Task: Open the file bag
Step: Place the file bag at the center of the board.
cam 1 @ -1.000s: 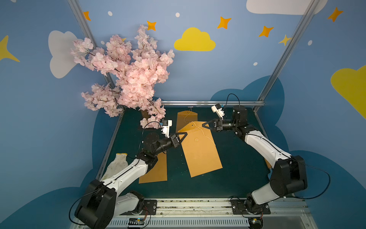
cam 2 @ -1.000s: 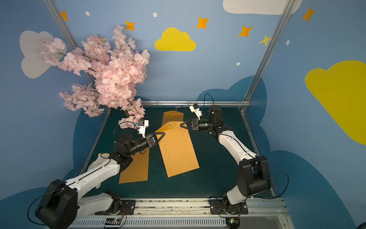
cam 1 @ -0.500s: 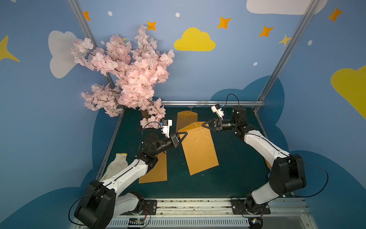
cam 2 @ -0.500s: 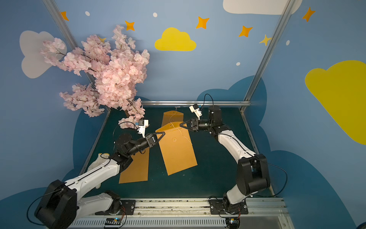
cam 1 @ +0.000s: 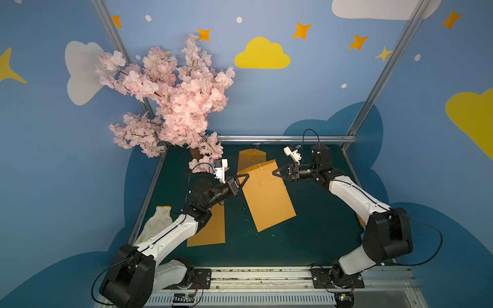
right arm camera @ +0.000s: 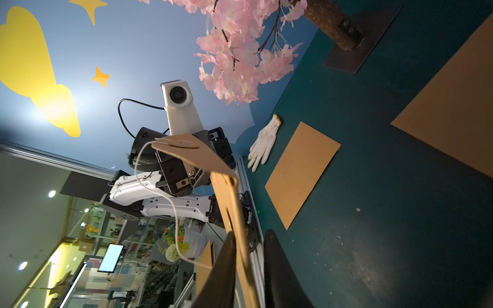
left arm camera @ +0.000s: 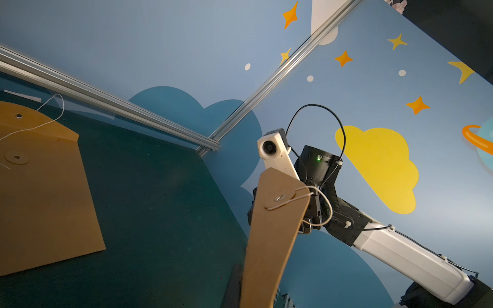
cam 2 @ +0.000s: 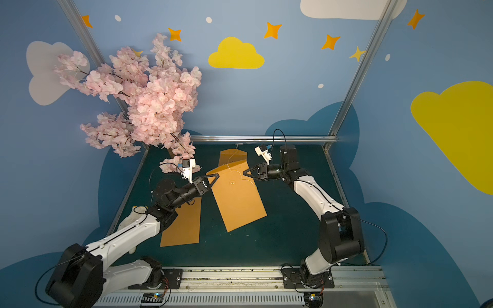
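Beside the blossom tree point(cam 1: 173, 106), just past its trunk on the side toward the right arm, the file bag point(cam 1: 266, 202) slants across the green mat point(cam 1: 320, 226), its top end raised between the two arms. The left gripper point(cam 1: 246, 176), on the tree's side of the bag, is clenched on the bag's top corner; in the left wrist view the brown sheet rises from beside its dark finger point(left arm camera: 233, 282). The right gripper point(cam 1: 274, 172) meets the bag's opposite edge, farther from the tree. In the right wrist view that edge runs between its fingers point(right arm camera: 224, 266), close against one with a slit beside the other, so I cannot tell whether they pinch it. The flap point(right arm camera: 184, 145) curls over, and the white string point(right arm camera: 157, 184) hangs loose from its button point(left arm camera: 279, 198). A second envelope point(cam 1: 250, 156) lies by the trunk, partly hidden behind the bag's raised end; a third point(cam 1: 210, 229) and a white glove point(cam 1: 157, 221) lie farther from the tree, toward the left arm's base
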